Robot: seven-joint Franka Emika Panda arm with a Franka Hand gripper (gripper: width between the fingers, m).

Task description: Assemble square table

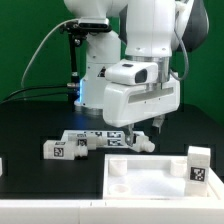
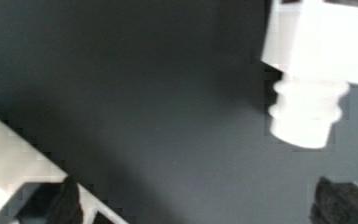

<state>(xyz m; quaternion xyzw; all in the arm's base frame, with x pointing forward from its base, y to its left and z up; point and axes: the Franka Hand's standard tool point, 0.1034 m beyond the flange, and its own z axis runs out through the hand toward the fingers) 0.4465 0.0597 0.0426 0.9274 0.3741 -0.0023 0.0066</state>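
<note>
- We see the arm (image 1: 150, 40) reach forward from its base and bend down over the black table (image 1: 30, 125). Its hand points almost straight down.
- The gripper (image 1: 142, 132) hangs low over the table, at about twelve o'clock from the square top (image 1: 160, 180) and near that top's far edge.
- Its jaws stand spread wide with nothing between them. In the wrist view the two dark fingertips (image 2: 34, 205) sit far apart, with only bare dark table between.
- The square top lies flat at the front of the table, at about five o'clock from the middle of the exterior view.
- An upright leg (image 1: 198, 165) stands at the top's three o'clock edge, tag facing us. We cannot tell whether it rests on the top or just behind it.
- A lying leg (image 1: 62, 149) rests at about eight o'clock from the gripper, well apart from it.
- Between that leg and the gripper runs a row of tagged white pieces (image 1: 100, 137). They are too small for us to tell legs from flat board, and the hand covers the row's near end.
- The wrist view is blurred. It shows a chunky white leg (image 2: 304, 95) with a narrower stepped end, off to one side of the fingers and cut off by the frame. We cannot match it to any leg in the exterior view.
- A slanted white edge (image 2: 2, 150) is also cut off there, and we cannot tell what it belongs to.
</note>
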